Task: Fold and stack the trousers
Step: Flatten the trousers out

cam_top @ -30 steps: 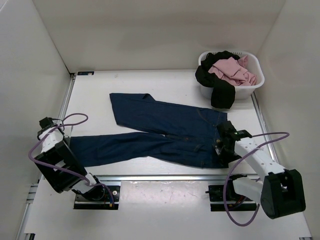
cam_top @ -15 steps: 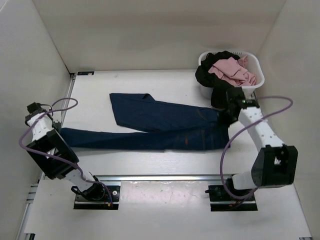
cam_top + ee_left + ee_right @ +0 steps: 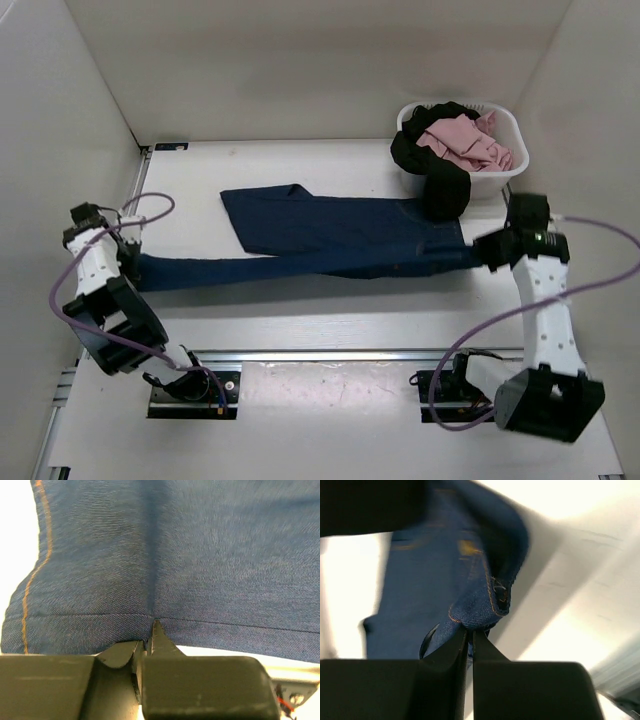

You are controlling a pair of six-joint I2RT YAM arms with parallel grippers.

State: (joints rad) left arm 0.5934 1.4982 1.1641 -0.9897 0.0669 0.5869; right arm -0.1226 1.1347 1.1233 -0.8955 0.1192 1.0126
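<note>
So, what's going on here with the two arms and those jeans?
Both arms hold the trousers. The left gripper is shut on a leg hem, the right gripper on the waist end, so the near leg runs taut between them across the table. The other leg lies flat behind it. The fold is not finished. A basket of other clothes sits at the far right.

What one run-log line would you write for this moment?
left gripper: shut on trousers hem | right gripper: shut on waistband | trousers: stretched between them | stacking: not done
</note>
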